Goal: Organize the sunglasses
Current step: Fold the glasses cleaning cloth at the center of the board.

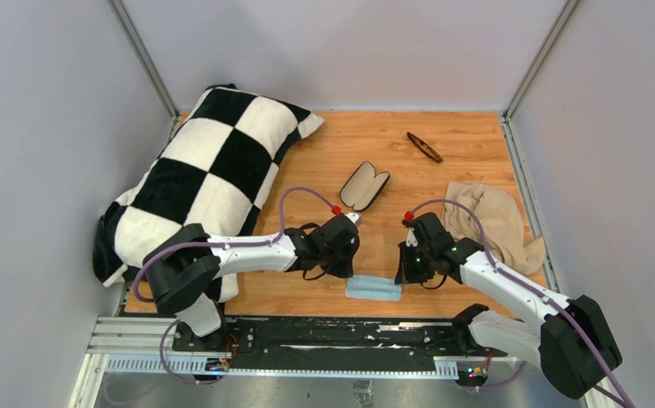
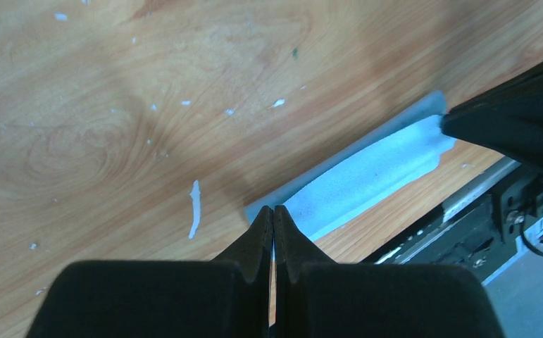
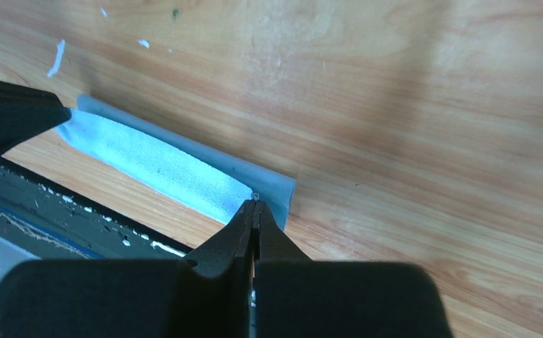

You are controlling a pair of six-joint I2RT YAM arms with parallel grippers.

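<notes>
Overhead, top external view:
- left gripper (image 1: 350,275): jaws pressed together, pinching the left end of the blue cloth (image 1: 373,287)
- right gripper (image 1: 401,277): jaws pressed together on the right end of the same cloth, so the strip spans the gap between the two sets of jaws, close to the near edge of the table (image 1: 468,136)
- case (image 1: 365,185): black, lying open with the pale lining up, beyond both jaws and roughly midway between them
- sunglasses (image 1: 424,146): folded, flat on the wood, well beyond the jaws and past the case, on the right gripper's side, touching nothing
- beige cloth (image 1: 492,217): crumpled, beyond and outboard of the right jaws
- pillow (image 1: 209,170): black-and-white checked, outboard of the left jaws

Left wrist view:
- left gripper (image 2: 274,211): fingers closed to a slit, tips on the near corner of the blue cloth (image 2: 367,176)
- right gripper (image 2: 446,124): dark tip meeting the cloth's far end
- sunglasses: out of this view

Right wrist view:
- right gripper (image 3: 256,205): fingers closed tight, tips at the cloth's folded end
- blue cloth (image 3: 155,165): runs leftward from the jaws to the left gripper (image 3: 63,113)
- sunglasses: out of this view
</notes>
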